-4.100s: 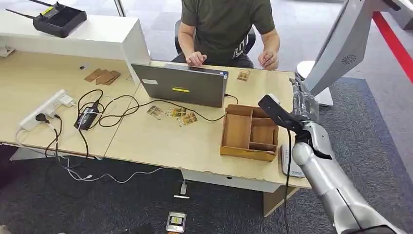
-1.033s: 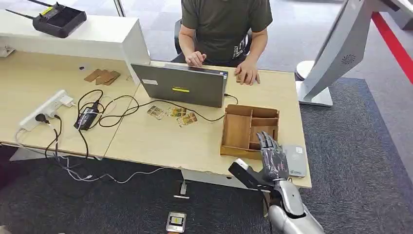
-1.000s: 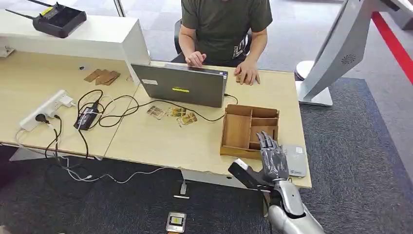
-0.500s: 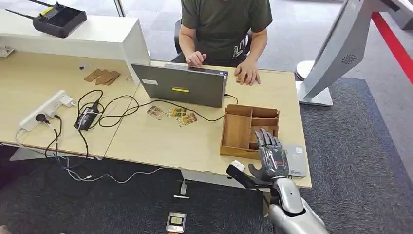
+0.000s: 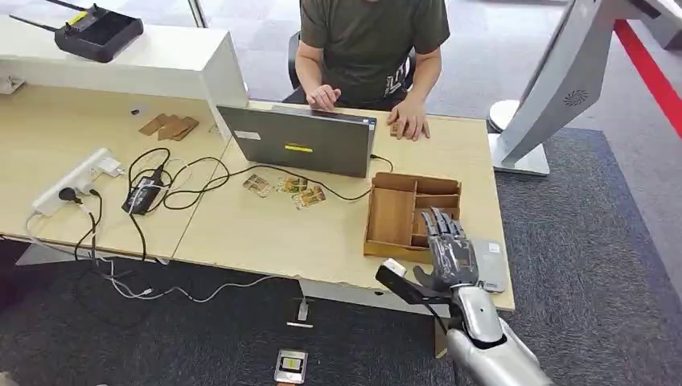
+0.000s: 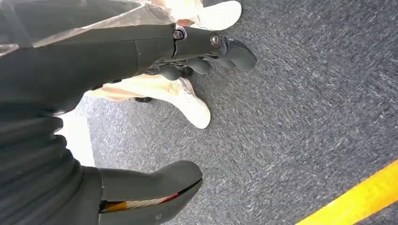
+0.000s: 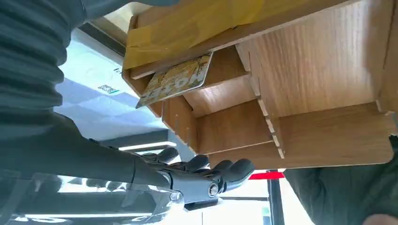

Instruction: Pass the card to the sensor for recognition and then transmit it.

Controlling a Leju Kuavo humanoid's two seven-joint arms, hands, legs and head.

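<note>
My left hand (image 6: 155,61) hangs over the carpet, fingers apart, holding nothing. My right hand (image 5: 452,256) is raised at the table's (image 5: 265,233) front right corner, fingers straight, released, over the tray (image 5: 394,215). The card (image 7: 176,79) lies in a tray compartment.

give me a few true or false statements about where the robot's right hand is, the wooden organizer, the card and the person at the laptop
1. The right hand hovers over the wooden organizer. True.
2. A card lies in a compartment of the organizer. True.
3. The right hand grips a card. False: its fingers are spread and hold nothing.
4. The laptop is shut flat. False: it stands open.
5. The person has both hands on the desk. True.
</note>
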